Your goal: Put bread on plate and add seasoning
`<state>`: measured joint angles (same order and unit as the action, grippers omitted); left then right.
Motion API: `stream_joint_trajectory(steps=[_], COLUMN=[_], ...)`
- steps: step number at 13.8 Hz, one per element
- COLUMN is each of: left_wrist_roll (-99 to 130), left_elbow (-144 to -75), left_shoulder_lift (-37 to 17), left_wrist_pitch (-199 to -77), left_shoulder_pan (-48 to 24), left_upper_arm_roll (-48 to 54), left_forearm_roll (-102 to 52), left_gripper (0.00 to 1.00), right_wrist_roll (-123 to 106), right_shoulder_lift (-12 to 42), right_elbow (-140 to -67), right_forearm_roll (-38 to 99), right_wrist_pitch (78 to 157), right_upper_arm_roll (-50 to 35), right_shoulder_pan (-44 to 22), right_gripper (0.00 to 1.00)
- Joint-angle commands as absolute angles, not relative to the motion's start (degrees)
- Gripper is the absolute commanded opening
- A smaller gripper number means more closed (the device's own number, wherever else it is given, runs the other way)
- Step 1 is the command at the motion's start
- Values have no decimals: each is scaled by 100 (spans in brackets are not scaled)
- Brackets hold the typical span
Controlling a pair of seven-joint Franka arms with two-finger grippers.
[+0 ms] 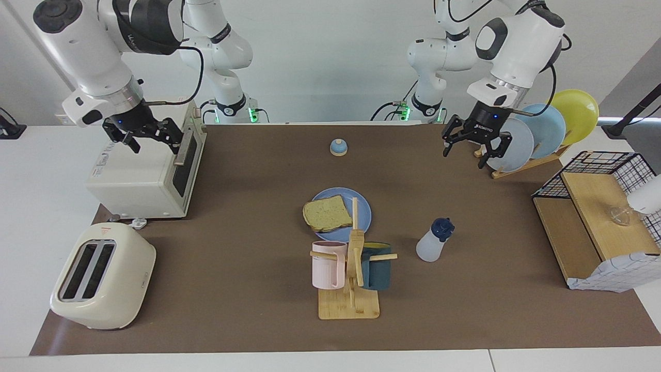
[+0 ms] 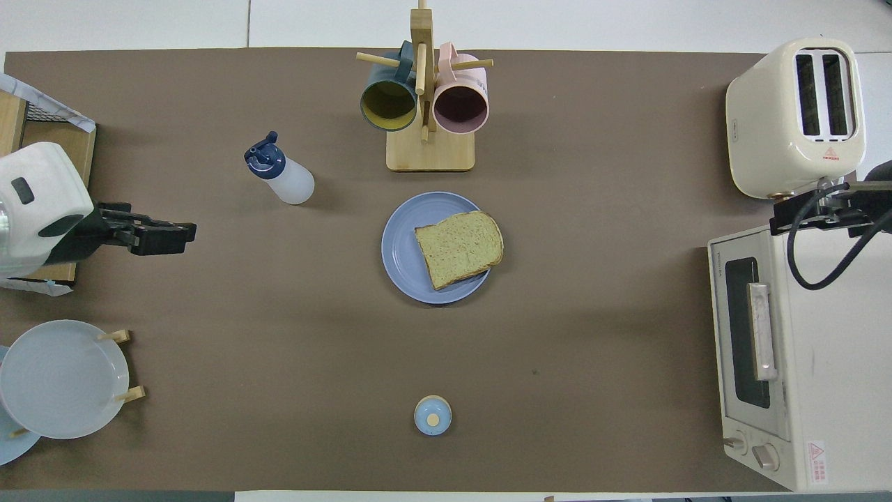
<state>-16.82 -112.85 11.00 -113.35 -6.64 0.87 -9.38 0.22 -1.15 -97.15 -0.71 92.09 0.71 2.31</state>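
1. Find the bread (image 1: 326, 213) lying flat on the plate (image 1: 364, 209) in the middle of the desk. Looks like that part is done.
2. Look for the seasoning bottle (image 1: 429, 245) standing up on the bare desk. Sits a bit farther from the robots than the plate, toward the left arm's end, well apart from the plate.
3. See the left gripper (image 1: 466, 155) up in the air over the desk, just beside the plate rack (image 1: 521, 139). Fingers open wide, holding nothing.
4. Leave the right gripper (image 1: 150, 137) waiting over the toaster oven (image 1: 139, 175), fingers open and empty too.
5. Next, most likely: move the left gripper farther toward the desk's edge by the wire basket. If the bottle is needed later, grab the white body under the dark cap, squeeze softly, and keep it upright until over the bread.
6. Pull away from the plate rack first, and keep clear of the wire basket (image 1: 594, 206).
7. Mind the mug rack (image 1: 351, 268), very near the plate. Come in from the side nearer to the robots: lots of bare desk there, only a small bell (image 1: 338, 148).
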Motion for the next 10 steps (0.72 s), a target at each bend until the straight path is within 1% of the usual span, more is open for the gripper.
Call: stream_joint_trajectory(steps=[1,3,8,10], left_wrist_roll=[-1556,-1547,-1197,-950], left_elbow=[-10803,-10557,-9222,-8878], left_shoulder_lift=[879,774,160,1], left_wrist_pitch=[-10785,-10531,-9389,-9107], left_shoulder_pan=[-537,-413,-413,-413], left_upper_arm_roll=[123,123,114,114], left_forearm_roll=[-511,-492,-123,-114], left_gripper=[100,100,100,100], right_wrist_roll=[-105,-105,-105,-105], right_shoulder_lift=[-185,-185,-185,-185], right_elbow=[-9756,-9756,-9756,-9756], right_forearm_roll=[-132,-132,-132,-132], right_wrist_pitch=[9167,9167,9167,9167], right_upper_arm_roll=[26,26,26,26], right_shoulder_pan=[299,299,299,299], right_gripper=[100,100,100,100])
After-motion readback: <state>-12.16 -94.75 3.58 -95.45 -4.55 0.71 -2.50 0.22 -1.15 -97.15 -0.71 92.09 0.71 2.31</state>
